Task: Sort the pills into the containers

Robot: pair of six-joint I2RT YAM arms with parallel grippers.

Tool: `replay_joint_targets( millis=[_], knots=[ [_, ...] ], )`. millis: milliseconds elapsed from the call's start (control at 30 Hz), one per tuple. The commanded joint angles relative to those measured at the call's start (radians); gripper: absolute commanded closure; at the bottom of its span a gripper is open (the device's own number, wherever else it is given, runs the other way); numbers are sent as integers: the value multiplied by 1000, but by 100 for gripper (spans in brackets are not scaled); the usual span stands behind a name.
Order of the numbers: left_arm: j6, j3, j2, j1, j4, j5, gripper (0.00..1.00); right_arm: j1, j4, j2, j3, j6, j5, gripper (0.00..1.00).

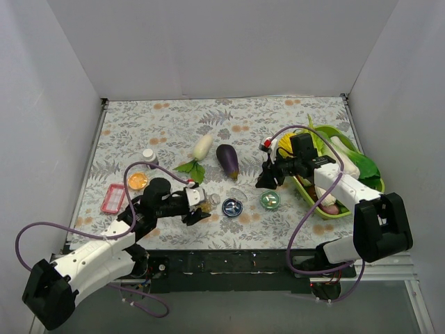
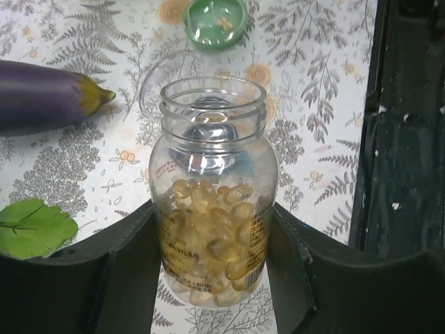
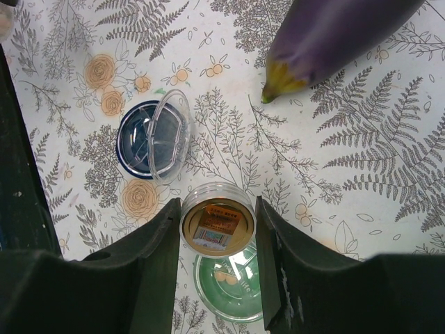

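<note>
My left gripper (image 2: pixel 212 216) is shut on the clear bottle (image 2: pixel 212 167), which is uncapped and about half full of amber softgel pills (image 2: pixel 208 236). In the top view this gripper (image 1: pixel 199 207) sits just left of the silvery-blue tin (image 1: pixel 231 206). My right gripper (image 3: pixel 217 209) is shut on the bottle's round yellowish cap (image 3: pixel 217 221) and holds it over the green tin (image 3: pixel 233 292), which holds two small beige pills (image 3: pixel 226 276). The blue tin (image 3: pixel 139 136) is open, with a clear lid (image 3: pixel 172 132) leaning on it. The green tin (image 1: pixel 270 200) is below my right gripper (image 1: pixel 266 182).
An eggplant (image 1: pixel 227 160), a white radish (image 1: pixel 201 146) and a green leaf (image 1: pixel 189 167) lie behind the tins. A lime-green tray (image 1: pixel 345 211) of vegetables is at the right. An orange-topped jar (image 1: pixel 138 181), a white bottle (image 1: pixel 149 158) and a pink box (image 1: pixel 111 198) are at the left.
</note>
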Motion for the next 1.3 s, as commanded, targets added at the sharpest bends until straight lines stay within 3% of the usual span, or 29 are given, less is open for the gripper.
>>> replay_joint_targets(
  millis=[0,333,700,1267],
  knots=[
    [184,38,41,-1,-126,-4,100,-15,32,-21,-5,-10,-39,96],
    [271,36,166,-1,-181,-1,100,-23,37,-18,-20,-13,-54,96],
    [267,114,299,-1,-238,10,100,-21,32,41,-24,-28,-53,95],
    [208,228,485,-57,-284,-47,100,2,51,168,-1,-13,96,88]
  ],
)
